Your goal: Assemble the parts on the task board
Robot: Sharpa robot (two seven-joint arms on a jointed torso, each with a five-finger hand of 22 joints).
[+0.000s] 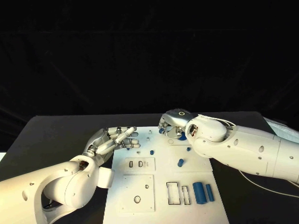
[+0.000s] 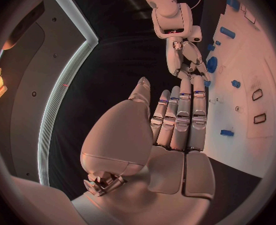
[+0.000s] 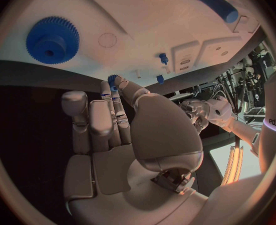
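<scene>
Across the black bench (image 1: 55,130) lies the white task board (image 1: 160,186), running from the middle of the bench toward its near edge. Right arm (image 1: 257,149): enters over the board's far right part. Left arm (image 1: 48,186): enters beside the board's left edge. Right hand (image 1: 175,122): held over the far end of the board; in the right wrist view two of its fingers (image 3: 106,112) are curled in and the others bent toward the thumb, and a small blue part (image 3: 112,80) sits at the fingertips; whether it is pinched cannot be told. Left hand (image 1: 114,139): poised at the board's far left corner, fingers (image 2: 178,120) extended together, nothing held. Large blue gear (image 3: 52,39): lies flat on the board's far portion, near the right hand. Two blue cylinders (image 1: 202,192): lie side by side near the board's right edge, just beside two rectangular slots (image 1: 177,193). Short blue peg (image 1: 181,162): lies on the board's middle, apart from the cylinders. Small blue pieces (image 1: 152,152): stand or lie on the board between the two hands. Oval recesses (image 1: 140,164): set in the board's left half, with a further oval hole (image 1: 137,199) nearer the near edge.
</scene>
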